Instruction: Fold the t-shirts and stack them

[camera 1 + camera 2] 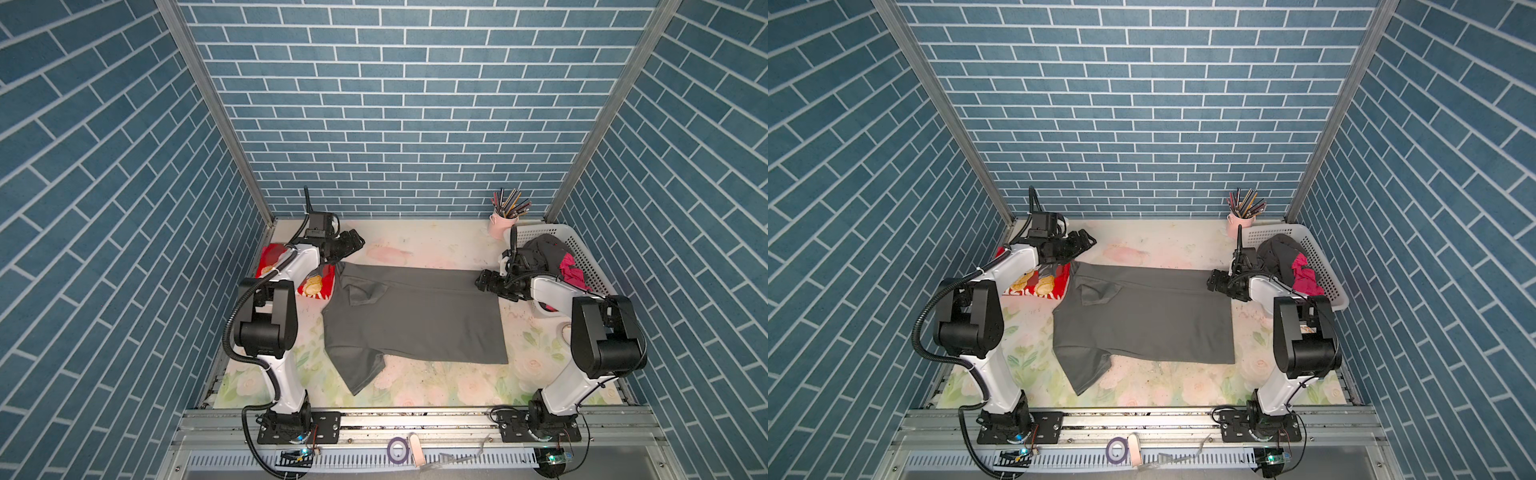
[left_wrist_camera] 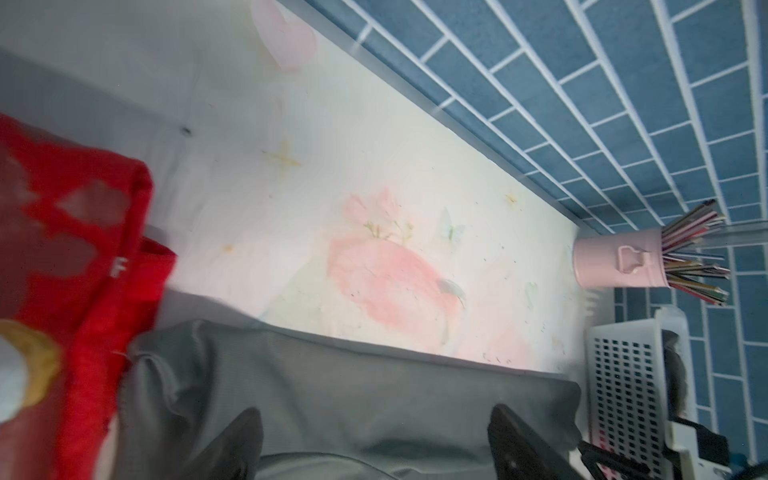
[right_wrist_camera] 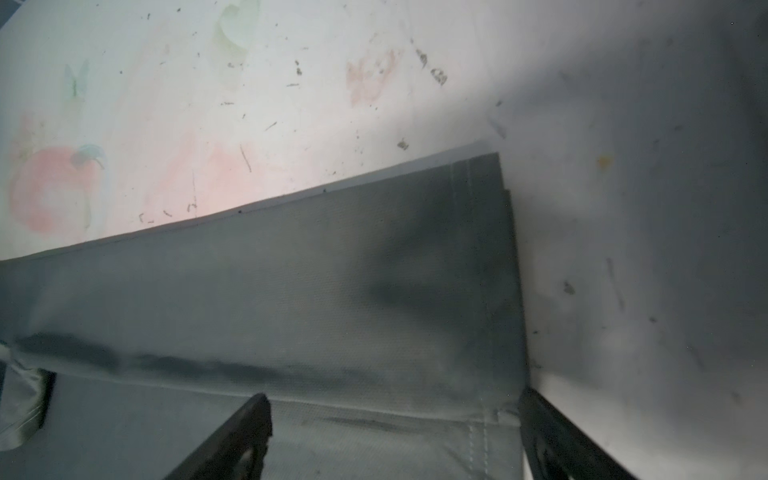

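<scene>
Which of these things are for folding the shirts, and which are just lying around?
For the job:
grey t-shirt, spread out;
red teddy-bear t-shirt, beside it;
dark t-shirt and magenta t-shirt, bunched in the white basket.

Just lying about:
pink cup of pencils, at the back;
purple tape roll, at the front.

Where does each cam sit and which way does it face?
Top views: high over the front rail, looking down toward the back wall; left arm and right arm show whole, grey t-shirt between them.
Left wrist: on the left arm, facing across the table to the pencil cup and basket; open left gripper's fingers show.
Right wrist: on the right arm, facing down at the grey t-shirt's hem corner; open right gripper's fingers show.
Shared: all four show the grey t-shirt.
</scene>
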Motion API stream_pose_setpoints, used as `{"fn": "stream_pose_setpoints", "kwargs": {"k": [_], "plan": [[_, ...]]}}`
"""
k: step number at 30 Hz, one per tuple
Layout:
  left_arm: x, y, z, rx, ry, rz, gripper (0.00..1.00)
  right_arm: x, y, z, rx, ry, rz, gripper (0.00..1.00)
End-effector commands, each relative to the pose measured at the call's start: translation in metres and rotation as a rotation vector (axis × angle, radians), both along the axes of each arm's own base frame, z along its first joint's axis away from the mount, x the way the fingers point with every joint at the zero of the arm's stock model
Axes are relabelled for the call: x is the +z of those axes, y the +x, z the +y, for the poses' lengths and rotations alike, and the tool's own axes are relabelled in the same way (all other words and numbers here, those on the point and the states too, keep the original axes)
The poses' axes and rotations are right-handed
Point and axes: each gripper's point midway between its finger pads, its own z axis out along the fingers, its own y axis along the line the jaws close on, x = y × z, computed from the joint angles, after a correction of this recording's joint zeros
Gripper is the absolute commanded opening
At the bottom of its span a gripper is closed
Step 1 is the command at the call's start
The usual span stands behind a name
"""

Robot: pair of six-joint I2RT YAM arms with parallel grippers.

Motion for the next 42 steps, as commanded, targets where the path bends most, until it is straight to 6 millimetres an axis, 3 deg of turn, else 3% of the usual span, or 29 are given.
{"fn": "stream_pose_setpoints", "kwargs": {"k": [1, 7, 15, 17, 19, 23, 26, 29, 32, 35, 37, 40, 42], "plan": [[-0.005, -0.003, -0.025, -0.041, -0.099, -0.008, 0.87, 0.002, -0.002, -0.018, -0.03, -0.097, 0.012, 0.93], [-0.035, -0.011, -0.05, -0.079, -0.128, 0.036, 0.87, -0.013, 0.012, -0.026, -0.047, -0.148, 0.037, 0.93], [-0.065, -0.025, -0.047, -0.066, -0.094, 0.096, 0.87, -0.037, 0.029, -0.017, -0.033, -0.122, 0.072, 0.79], [-0.071, -0.029, -0.05, -0.073, -0.094, 0.109, 0.87, -0.042, 0.029, -0.016, -0.036, -0.12, 0.08, 0.69], [-0.076, -0.033, -0.055, -0.078, -0.091, 0.12, 0.87, -0.044, 0.029, -0.017, -0.039, -0.126, 0.083, 0.49], [-0.082, -0.042, -0.085, -0.126, -0.117, 0.142, 0.87, -0.04, 0.032, -0.03, -0.072, -0.175, 0.076, 0.16], [-0.078, -0.052, -0.119, -0.195, -0.162, 0.152, 0.87, -0.03, 0.037, -0.04, -0.098, -0.191, 0.059, 0.08], [-0.059, -0.054, -0.133, -0.237, -0.178, 0.135, 0.87, -0.022, 0.044, -0.045, -0.102, -0.218, 0.05, 0.08], [-0.033, -0.044, -0.109, -0.195, -0.127, 0.082, 0.87, -0.02, 0.048, -0.046, -0.091, -0.231, 0.051, 0.08], [-0.023, -0.033, -0.057, -0.087, -0.012, 0.065, 0.87, -0.02, 0.049, -0.045, -0.085, -0.231, 0.048, 0.08], [-0.029, -0.029, -0.016, -0.004, 0.054, 0.086, 0.87, -0.021, 0.049, -0.045, -0.081, -0.233, 0.046, 0.07], [-0.046, -0.025, 0.019, 0.06, 0.089, 0.126, 0.87, -0.02, 0.05, -0.045, -0.075, -0.23, 0.043, 0.06], [-0.053, -0.02, 0.031, 0.085, 0.112, 0.133, 0.86, -0.02, 0.05, -0.044, -0.071, -0.227, 0.041, 0.06]]}}
